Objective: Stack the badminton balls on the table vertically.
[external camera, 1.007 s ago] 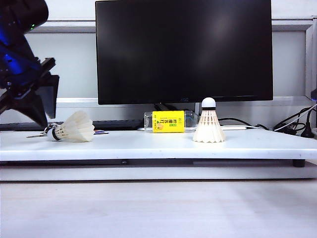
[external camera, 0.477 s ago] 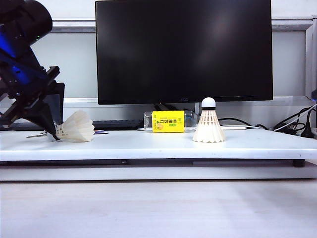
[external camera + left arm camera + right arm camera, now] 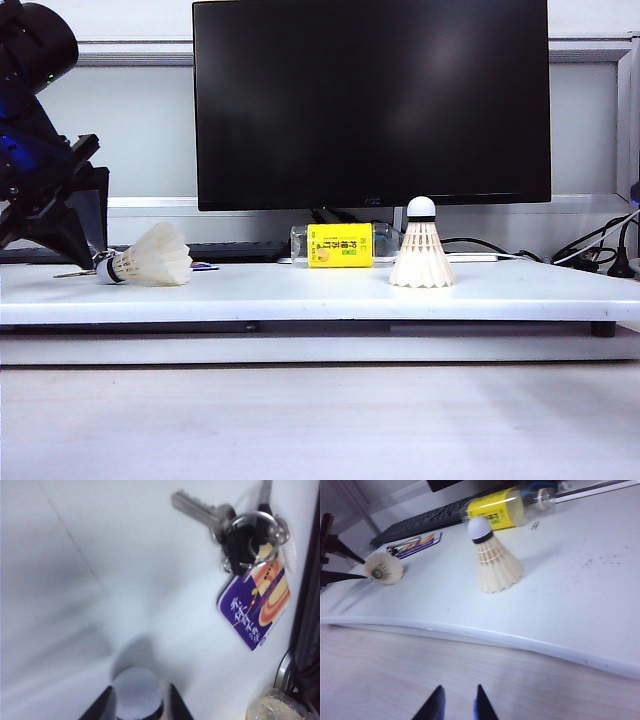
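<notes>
Two cream-white feather shuttlecocks on the white table (image 3: 300,300): the upright shuttlecock (image 3: 421,247) stands on its skirt, cork tip up, right of centre; the lying shuttlecock (image 3: 150,257) rests on its side at the far left. The left gripper (image 3: 136,711), jaws parted, straddles its cork tip. The right gripper (image 3: 456,705), jaws slightly apart and empty, hangs before the table edge. One key bunch (image 3: 250,555), one yellow-labelled bottle (image 3: 340,245), one keyboard (image 3: 432,519) and one monitor (image 3: 370,100) stand behind.
</notes>
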